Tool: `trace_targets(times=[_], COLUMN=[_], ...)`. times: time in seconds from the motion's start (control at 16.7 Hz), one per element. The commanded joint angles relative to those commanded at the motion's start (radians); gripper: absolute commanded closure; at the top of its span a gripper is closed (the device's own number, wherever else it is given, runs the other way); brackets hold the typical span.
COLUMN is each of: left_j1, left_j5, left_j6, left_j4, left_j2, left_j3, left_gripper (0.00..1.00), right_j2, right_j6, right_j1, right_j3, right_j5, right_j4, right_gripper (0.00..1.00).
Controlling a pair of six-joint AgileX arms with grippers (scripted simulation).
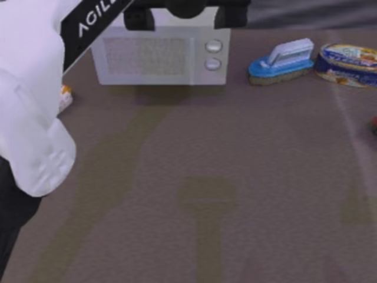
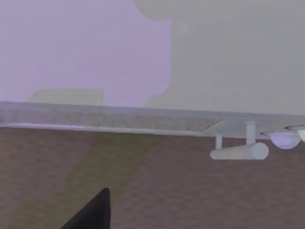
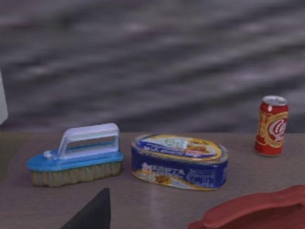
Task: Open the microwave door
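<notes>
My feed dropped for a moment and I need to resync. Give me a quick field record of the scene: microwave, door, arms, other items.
microwave: far side of the table, left of centre
microwave door: looks flush with the front, not yet open
door handle: bar visible in left wrist view, not gripped
left arm: raised over the microwave; gripper state unclear
right arm: out of top view
right of microwave: scrub brush, blue tin, red can

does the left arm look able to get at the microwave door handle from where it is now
Probably yes. The left gripper hangs over the top front edge of the microwave, and its wrist view shows the door handle close by with nothing between. The door looks shut.
</notes>
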Motion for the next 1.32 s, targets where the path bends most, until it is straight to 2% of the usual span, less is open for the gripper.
trace_targets(times=[0.18,0.54,0.84,1.32], left_j1=[0.008,0.044,0.048,0.048], left_j5=[0.004,0.021,0.022,0.022], left_j6=[0.007,0.042,0.045,0.045], left_j4=[0.019,0.202,0.215,0.215], left_j2=[0.006,0.093,0.102,0.102], left_j3=[-0.012,-0.093,-0.099,-0.099], left_gripper=[0.00,0.00,0.00,0.60], right_j2=[0.000,0.000,0.000,0.000], right_j6=[0.000,0.000,0.000,0.000], right_j1=[0.000,0.000,0.000,0.000], right_j3=[0.000,0.000,0.000,0.000], right_j5=[0.000,0.000,0.000,0.000], right_j4=[0.000,0.000,0.000,0.000], right_gripper=[0.00,0.00,0.00,0.00])
